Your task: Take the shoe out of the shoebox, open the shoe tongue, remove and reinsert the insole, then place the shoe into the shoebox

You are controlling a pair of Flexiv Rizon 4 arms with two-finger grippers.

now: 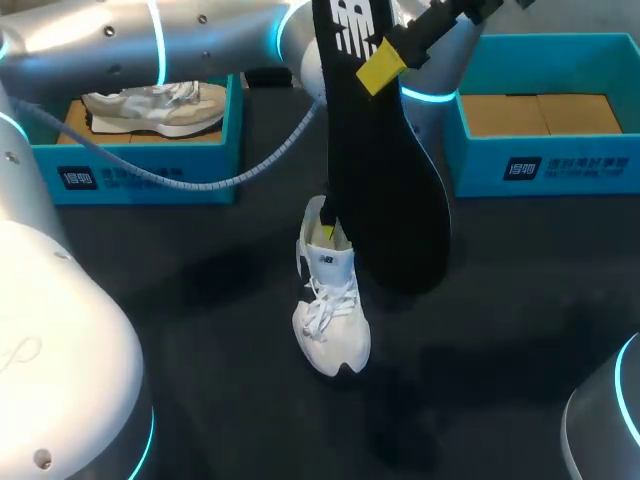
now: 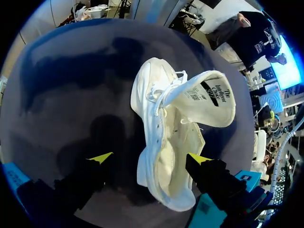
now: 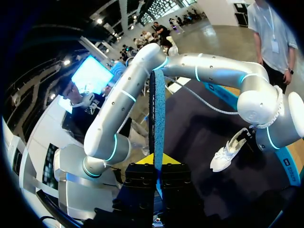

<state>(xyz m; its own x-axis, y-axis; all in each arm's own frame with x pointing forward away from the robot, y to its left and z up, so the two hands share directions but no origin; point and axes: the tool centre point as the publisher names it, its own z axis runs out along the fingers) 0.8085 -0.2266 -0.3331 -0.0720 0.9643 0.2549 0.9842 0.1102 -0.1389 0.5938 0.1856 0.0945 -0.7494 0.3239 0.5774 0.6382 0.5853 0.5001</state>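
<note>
Insole [image 1: 385, 170] pinched at logo end by shut right gripper [image 1: 385, 62], hung lengthwise, broad end down, above and just right of shoe [image 1: 330, 300] on table [image 1: 150, 300]; tongue [image 2: 209, 97] folded back; left gripper [image 2: 148, 159] spread wide astride heel, nothing clamped

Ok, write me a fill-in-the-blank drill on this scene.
1. The gripper holding the long black foam insole is my ___ one.
2. At the white lace-up shoe on the table, my left gripper stands ___.
3. The other pale sneaker lies in the blue cardboard shoebox at the head view's ___ side.
Missing words: right, open, left.
</note>
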